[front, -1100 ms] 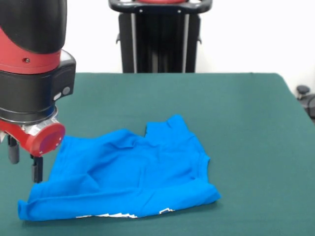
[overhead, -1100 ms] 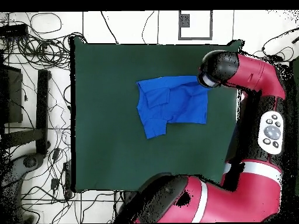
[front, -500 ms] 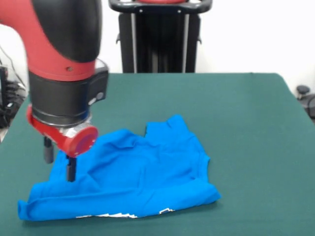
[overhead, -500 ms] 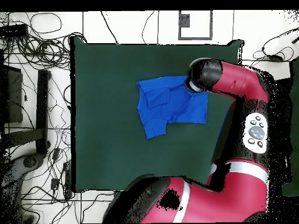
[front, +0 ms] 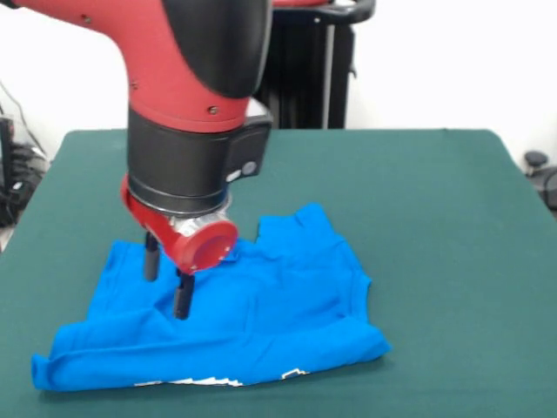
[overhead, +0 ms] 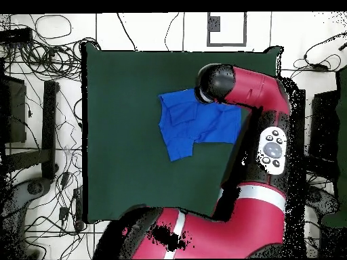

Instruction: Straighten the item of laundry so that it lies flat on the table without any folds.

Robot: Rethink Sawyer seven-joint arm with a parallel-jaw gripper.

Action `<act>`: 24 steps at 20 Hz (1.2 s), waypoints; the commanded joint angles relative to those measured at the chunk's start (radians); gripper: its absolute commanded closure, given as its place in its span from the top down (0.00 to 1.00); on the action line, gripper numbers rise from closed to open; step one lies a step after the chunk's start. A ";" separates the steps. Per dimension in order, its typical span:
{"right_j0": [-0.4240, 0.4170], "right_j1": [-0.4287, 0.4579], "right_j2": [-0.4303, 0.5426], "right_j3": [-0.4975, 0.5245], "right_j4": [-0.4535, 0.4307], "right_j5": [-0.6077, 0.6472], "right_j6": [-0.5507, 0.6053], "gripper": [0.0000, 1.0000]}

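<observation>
The item of laundry (front: 270,305), a bright blue T-shirt, lies crumpled and folded over itself near the front of the green table (front: 435,209). A strip of white graphic (front: 218,380) peeks out under its front edge. My gripper (front: 166,280) hangs open over the shirt's left part, its two black fingers (front: 182,297) apart and pointing down, well above the cloth. Nothing is held between them. In the overhead view the shirt (overhead: 193,125) sits right of the table's (overhead: 122,101) middle, and the arm's wrist (overhead: 213,84) covers its upper right corner and hides the gripper.
Green table surface stretches wide on every side of the shirt. The arm's red links (overhead: 268,128) run along the table's right edge in the overhead view. Cables (overhead: 41,101) litter the floor left of the table. A dark object (front: 541,174) sits past the table's right edge.
The arm has swung from beside the shirt's left corner to above the shirt, moving right in the front view. The shirt has kept its shape and place.
</observation>
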State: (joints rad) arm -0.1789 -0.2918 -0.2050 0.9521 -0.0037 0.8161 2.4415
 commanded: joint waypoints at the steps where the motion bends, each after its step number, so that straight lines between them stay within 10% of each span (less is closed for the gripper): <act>1: 0.055 0.032 -0.040 0.148 0.071 0.025 0.365 1.00; 24: 0.026 -0.007 -0.010 0.297 0.089 -0.117 0.310 1.00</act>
State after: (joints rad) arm -0.1778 -0.3104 -0.2441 1.0735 0.0426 0.7538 2.5338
